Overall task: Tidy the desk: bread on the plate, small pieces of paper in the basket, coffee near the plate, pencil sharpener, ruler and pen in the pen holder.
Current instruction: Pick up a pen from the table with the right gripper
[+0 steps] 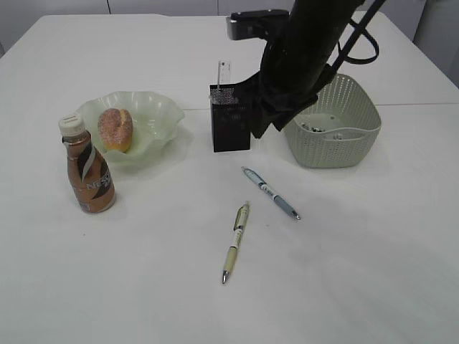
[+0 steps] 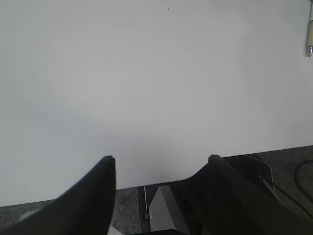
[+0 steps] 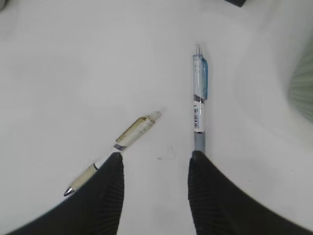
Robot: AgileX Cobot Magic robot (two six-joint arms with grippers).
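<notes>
Exterior view: bread (image 1: 115, 129) lies in the plate (image 1: 159, 115), coffee (image 1: 87, 174) upright just beside it; ruler (image 1: 224, 74) stands in the pen holder (image 1: 230, 118); basket (image 1: 337, 123) to its right, small bits inside. Two pens on the desk (image 1: 143, 287): blue pen (image 1: 270, 193), yellow pen (image 1: 235, 242).

Right wrist and exterior views: right end effector (image 3: 155, 159) fingers apart, empty, hovering between both pens. Left wrist view only: left end effector (image 2: 161, 159) apart, empty, at desk edge.
</notes>
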